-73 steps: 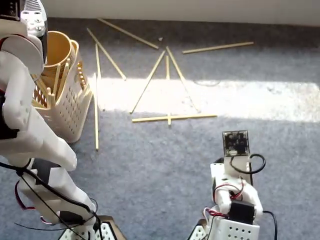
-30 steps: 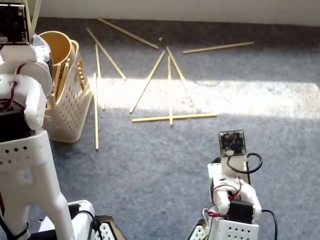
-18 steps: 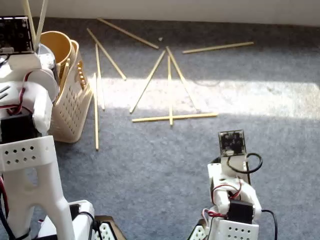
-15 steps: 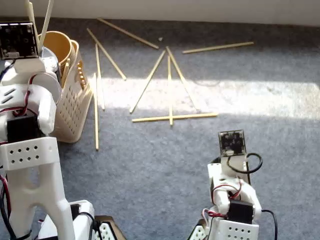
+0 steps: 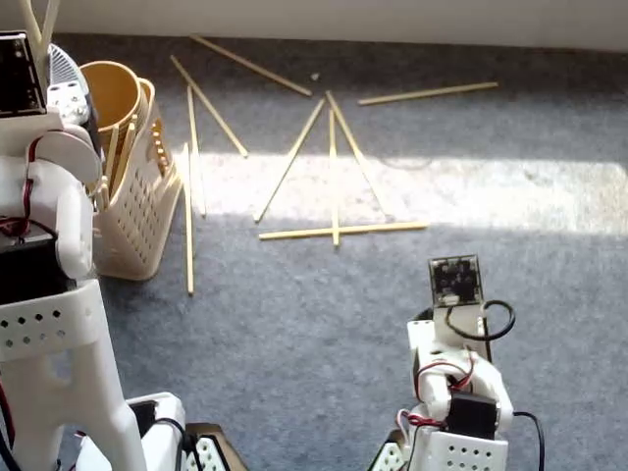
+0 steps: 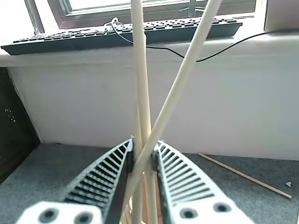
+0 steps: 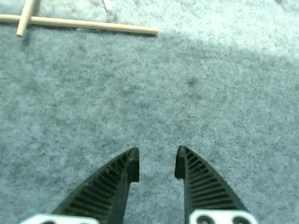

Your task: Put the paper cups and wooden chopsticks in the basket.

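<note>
My left gripper (image 6: pixel 142 156) is shut on three wooden chopsticks (image 6: pixel 141 70) that cross just beyond the fingertips and point up toward a white wall. In the high view these held chopsticks (image 5: pixel 36 20) stick up at the far left, beside the white basket (image 5: pixel 142 211). The basket holds tan paper cups (image 5: pixel 110 93) and a few chopsticks. Several loose chopsticks (image 5: pixel 341 232) lie scattered on the grey carpet to its right. My right gripper (image 7: pixel 156 163) is open, low over bare carpet, with a chopstick (image 7: pixel 79 24) lying ahead of it.
The right arm (image 5: pixel 456 285) sits at the front right, short of the sunlit band of carpet. A chopstick (image 5: pixel 189 245) lies close beside the basket. Along the back runs a white wall (image 5: pixel 392 20); a stray chopstick (image 6: pixel 245 176) lies at its foot.
The left arm came down a little, then shifted left with the three chopsticks held upright. The right arm and the loose chopsticks stayed put.
</note>
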Controlling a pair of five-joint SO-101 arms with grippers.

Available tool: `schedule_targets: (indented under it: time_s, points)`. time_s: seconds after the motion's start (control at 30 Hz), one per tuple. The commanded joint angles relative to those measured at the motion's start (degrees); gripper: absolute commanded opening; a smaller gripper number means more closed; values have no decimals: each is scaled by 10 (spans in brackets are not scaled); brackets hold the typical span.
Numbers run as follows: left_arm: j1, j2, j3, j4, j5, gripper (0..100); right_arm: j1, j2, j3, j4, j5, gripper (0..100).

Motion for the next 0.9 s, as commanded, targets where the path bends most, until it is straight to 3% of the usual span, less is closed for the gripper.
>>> schedule_targets:
  time_s: [0.0,0.4,0.87]
  points:
    - [-7,-12,4,-43,1,3,-3,3,0,-10,6,145]
    - [-8,-13,163,-259,4,3,-3,3,0,-11,6,145]
    - [-13,-14,247,-345,21,3,-3,3,0,-12,6,145]
